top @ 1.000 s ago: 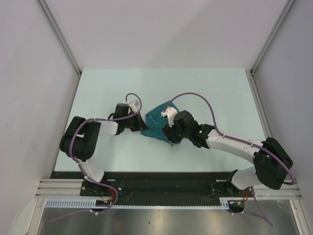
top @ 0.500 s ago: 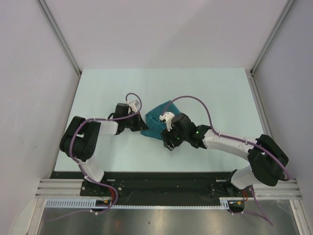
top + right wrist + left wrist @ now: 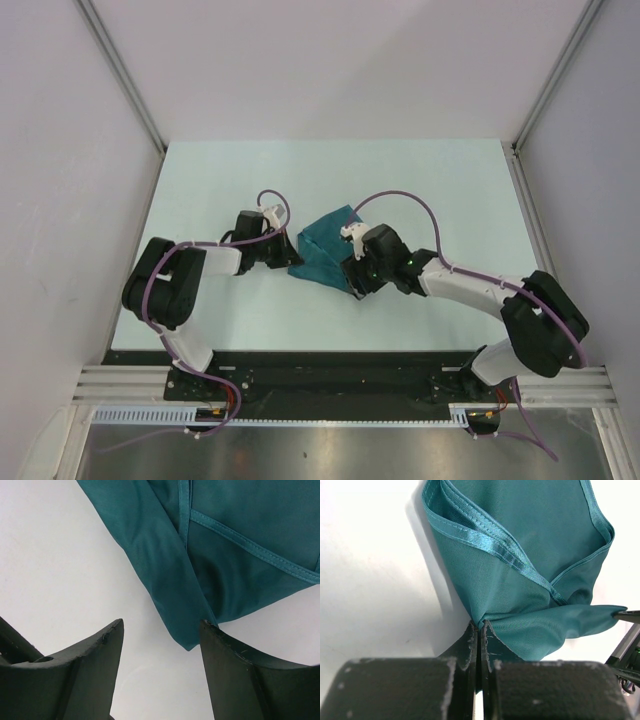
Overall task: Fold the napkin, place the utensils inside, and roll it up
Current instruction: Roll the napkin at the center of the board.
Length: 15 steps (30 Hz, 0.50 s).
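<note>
Lying near the middle of the pale desk [image 3: 450, 190], the napkin [image 3: 322, 248] sits between the two arms, a dark teal cloth gathered into a rough, wedge-like heap rather than spread flat. From above it shows a pointed far corner and a broader near side, with a crease running across the top.

The left tool [image 3: 479, 628] is closed tight on the napkin's left edge, its two dark fingers pressed together with a pinch of cloth caught at their tips. From that pinch the fabric fans outward in folds. A shiny stitched hem band runs diagonally across the upper layer, and a second hemmed edge curves round on the right side, so at least two layers lie one over the other. A lower flap sticks out sideways to the right, ending in a thin point.

The right tool [image 3: 162, 630] stands wide, holding nothing. The napkin's near tip hangs down into the gap between its fingers, close against the right-hand finger [image 3: 235, 670]; whether it touches that finger I cannot tell. Above the tip, two stitched hem lines meet at an angle on smooth teal cloth, and a rolled fold slants down the left side to the tip.
</note>
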Each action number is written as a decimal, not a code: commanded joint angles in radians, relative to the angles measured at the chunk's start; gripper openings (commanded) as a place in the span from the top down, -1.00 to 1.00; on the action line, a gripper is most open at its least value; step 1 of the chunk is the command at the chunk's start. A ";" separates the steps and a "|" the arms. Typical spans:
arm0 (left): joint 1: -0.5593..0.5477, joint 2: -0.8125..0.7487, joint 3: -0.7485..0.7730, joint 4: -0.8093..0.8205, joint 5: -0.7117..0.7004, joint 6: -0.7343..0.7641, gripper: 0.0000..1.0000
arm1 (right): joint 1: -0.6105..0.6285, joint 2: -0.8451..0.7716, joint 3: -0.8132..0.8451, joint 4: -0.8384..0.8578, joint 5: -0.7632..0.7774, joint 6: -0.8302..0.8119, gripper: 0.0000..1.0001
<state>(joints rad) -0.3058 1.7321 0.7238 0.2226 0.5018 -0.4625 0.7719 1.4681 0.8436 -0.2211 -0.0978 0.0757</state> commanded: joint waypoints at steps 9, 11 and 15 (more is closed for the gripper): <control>-0.006 0.003 0.011 -0.051 -0.023 0.036 1.00 | -0.013 0.034 -0.029 0.019 0.020 -0.010 -0.35; -0.006 0.001 0.011 -0.049 -0.022 0.036 1.00 | -0.013 0.054 -0.018 0.028 0.021 -0.013 -0.36; -0.006 0.003 0.012 -0.049 -0.020 0.035 0.99 | -0.013 0.090 0.002 0.032 0.021 -0.027 -0.36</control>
<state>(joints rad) -0.3054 1.7321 0.7242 0.2226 0.5022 -0.4618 0.7635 1.5200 0.8185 -0.2012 -0.0872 0.0689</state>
